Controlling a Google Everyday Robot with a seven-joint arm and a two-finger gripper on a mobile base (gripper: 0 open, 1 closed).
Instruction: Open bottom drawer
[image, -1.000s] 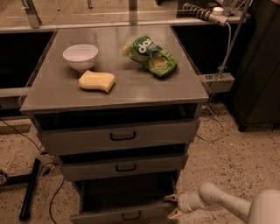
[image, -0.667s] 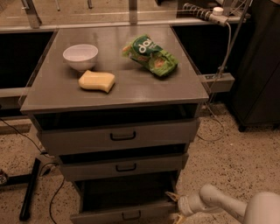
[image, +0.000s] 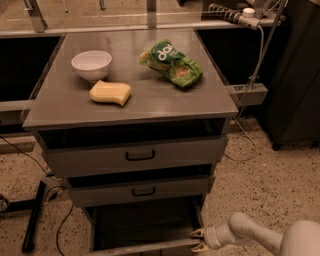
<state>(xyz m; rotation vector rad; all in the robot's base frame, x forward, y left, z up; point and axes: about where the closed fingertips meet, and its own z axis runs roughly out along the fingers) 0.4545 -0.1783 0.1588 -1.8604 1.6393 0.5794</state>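
Camera view: the bottom drawer (image: 140, 248) is sitting at 6 o'clock, partly pulled out, its front running 9-to-3. The gripper (image: 196, 240) is hovering at 5 o'clock by the front's right end, fingers spread apart. The front is lying at their 9 o'clock, possibly touching. The green bag (image: 172, 64) is showing white lettering.

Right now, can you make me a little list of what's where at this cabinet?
cabinet top: white bowl, yellow sponge, green snack bag
top drawer: grey front, black handle
middle drawer: grey front, smaller black handle
bottom drawer: pulled out, dark inside showing
tool: low on the right, at the bottom drawer's front right corner
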